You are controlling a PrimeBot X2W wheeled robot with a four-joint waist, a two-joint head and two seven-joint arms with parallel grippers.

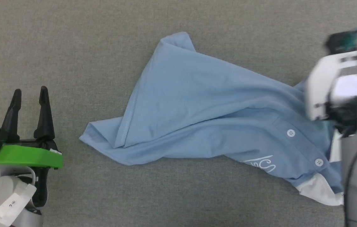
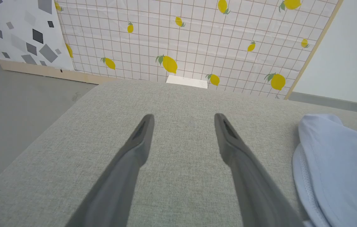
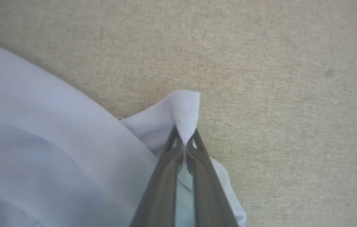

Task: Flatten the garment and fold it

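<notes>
The garment [image 1: 197, 104], a light blue polo shirt with a white collar, white buttons and a white cursive logo, lies crumpled across the grey surface, stretched towards the right. In the right wrist view my right gripper [image 3: 184, 138] is shut on a small peak of the garment's cloth [image 3: 184, 110], pinched between the fingertips. In the head view the right arm [image 1: 348, 104] covers the shirt's right end, its fingers hidden. My left gripper [image 1: 28, 94] stands open at the lower left, well clear of the shirt. Its fingers [image 2: 140, 138] hover over bare surface, the garment's edge [image 2: 329, 164] to their right.
The grey padded surface [image 1: 71, 47] spreads all around the shirt. The left wrist view shows its far edge, a lemon-patterned grid wall panel [image 2: 197, 41], a small white box [image 2: 187, 81] at the panel's foot, and the grey floor [image 2: 8, 94] to the left.
</notes>
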